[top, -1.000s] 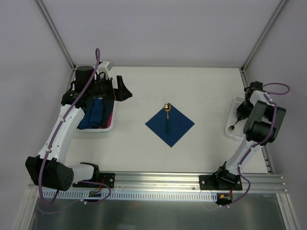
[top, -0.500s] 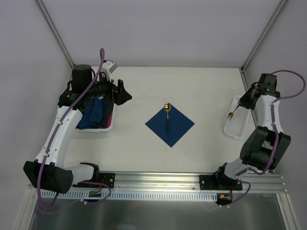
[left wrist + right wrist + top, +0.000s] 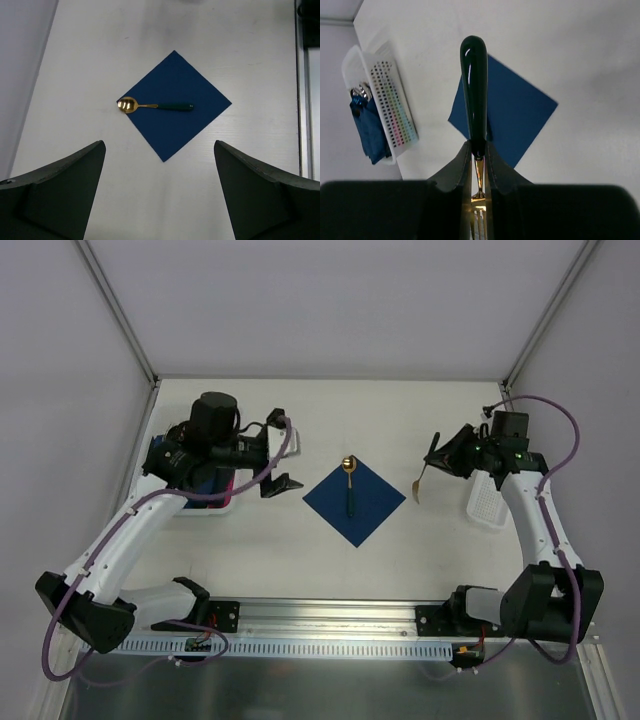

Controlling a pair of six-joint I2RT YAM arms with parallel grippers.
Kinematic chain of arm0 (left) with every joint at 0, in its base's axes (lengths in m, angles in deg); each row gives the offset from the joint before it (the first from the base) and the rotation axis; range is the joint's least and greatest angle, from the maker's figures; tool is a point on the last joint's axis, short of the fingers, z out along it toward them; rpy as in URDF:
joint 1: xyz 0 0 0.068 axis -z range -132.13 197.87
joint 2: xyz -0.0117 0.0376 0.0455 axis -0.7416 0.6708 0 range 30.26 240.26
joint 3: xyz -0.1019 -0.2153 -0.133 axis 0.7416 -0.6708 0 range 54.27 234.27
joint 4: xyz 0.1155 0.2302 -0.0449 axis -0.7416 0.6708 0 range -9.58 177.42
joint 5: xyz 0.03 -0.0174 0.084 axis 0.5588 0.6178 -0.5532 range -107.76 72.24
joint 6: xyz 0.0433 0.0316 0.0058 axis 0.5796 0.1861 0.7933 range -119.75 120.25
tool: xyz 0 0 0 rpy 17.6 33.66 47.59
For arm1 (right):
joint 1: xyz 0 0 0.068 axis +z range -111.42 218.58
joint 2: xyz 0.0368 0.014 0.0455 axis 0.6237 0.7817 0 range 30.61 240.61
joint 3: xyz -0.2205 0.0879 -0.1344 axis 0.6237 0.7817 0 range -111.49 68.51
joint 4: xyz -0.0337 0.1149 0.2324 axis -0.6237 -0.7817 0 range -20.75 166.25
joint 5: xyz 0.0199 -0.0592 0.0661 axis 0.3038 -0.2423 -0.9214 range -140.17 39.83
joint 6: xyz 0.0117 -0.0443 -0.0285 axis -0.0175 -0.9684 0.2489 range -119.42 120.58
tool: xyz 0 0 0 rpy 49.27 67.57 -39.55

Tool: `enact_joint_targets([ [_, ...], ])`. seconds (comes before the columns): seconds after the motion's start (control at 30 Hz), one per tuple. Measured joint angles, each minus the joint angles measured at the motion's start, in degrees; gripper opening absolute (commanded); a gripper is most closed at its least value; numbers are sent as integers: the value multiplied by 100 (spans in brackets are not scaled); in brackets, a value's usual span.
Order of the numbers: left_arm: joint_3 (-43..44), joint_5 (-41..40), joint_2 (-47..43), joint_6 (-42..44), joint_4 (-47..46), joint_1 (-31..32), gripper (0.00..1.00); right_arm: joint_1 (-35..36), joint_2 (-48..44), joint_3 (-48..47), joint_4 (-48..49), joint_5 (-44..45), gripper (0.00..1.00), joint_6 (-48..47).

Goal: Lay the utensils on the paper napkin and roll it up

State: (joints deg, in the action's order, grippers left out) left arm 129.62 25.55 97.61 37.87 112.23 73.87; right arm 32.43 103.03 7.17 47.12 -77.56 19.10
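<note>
Near edge: a metal rail [image 3: 330, 615] runs across the white table [image 3: 290, 560], with an arm rising from it on either side.

Mid-table: the napkin [image 3: 378, 502] is dark navy and lies flat, set like a diamond with one corner toward the rail. A spoon [image 3: 350, 486] lies on it along the near-far line. Its dark green handle is on the paper, and its gold bowl sits at the far corner, partly over the edge.

Level with it, left: a white basket [image 3: 205, 512], mostly under the left arm, holds dark blue rolls [image 3: 367, 127]. Right: a white perforated tray [image 3: 484, 502] sits by the wall.

A little farther, left: the left gripper [image 3: 282, 452] has its fingers spread wide with nothing between them. It faces the napkin from the side, apart from it.

Right: the right gripper [image 3: 438, 454] has its fingers pressed in on a fork [image 3: 474, 85]. It pinches the fork where the dark green handle meets the gold stem. The fork is tilted, tines end nearer the rail. It sits between the tray and the napkin's right corner, not on the paper.
</note>
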Motion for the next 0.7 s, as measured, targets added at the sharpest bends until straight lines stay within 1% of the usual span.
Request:
enact_joint_targets([
  [0.07, -157, -7, -48, 560, 15, 358, 89, 326, -120, 107, 24, -118, 0, 136],
  [0.17, -629, 4, -273, 1552, 79, 629, 81, 800, -297, 356, 219, -319, 0, 433],
  [0.2, -852, 55, -411, 1996, 76, 671, 77, 955, -389, 557, 481, -415, 0, 619],
  [0.27, -1165, 179, -640, 2555, 142, 671, 73, 1231, -645, 1113, 960, -586, 0, 1113],
  [0.33, -1451, 374, -903, 2907, -2, 671, 72, 1506, -872, 1637, 1445, -675, 0, 1703],
  [0.37, -1655, 501, -1078, 3056, -238, 699, 72, 1661, -973, 1891, 1740, -717, 0, 2092],
  [0.4, -1766, 562, -1167, 3112, -365, 726, 71, 1720, -1005, 1978, 1860, -732, 0, 2258],
  [0.43, -1993, 595, -1327, 3180, -691, 787, 68, 1891, -1036, 2068, 2063, -734, 0, 2549],
  [0.47, -2302, 608, -1530, 3252, -1069, 905, 64, 2055, -1040, 2087, 2264, -726, 0, 2817],
  [0.57, -3095, 542, -1965, 3545, -2120, 1329, 60, 2531, -1078, 2079, 2892, -726, 0, 3375],
  [0.7, -3685, 485, -2068, 4054, -3202, 1683, 60, 3069, -1108, 2070, 3547, -730, 0, 3985],
])
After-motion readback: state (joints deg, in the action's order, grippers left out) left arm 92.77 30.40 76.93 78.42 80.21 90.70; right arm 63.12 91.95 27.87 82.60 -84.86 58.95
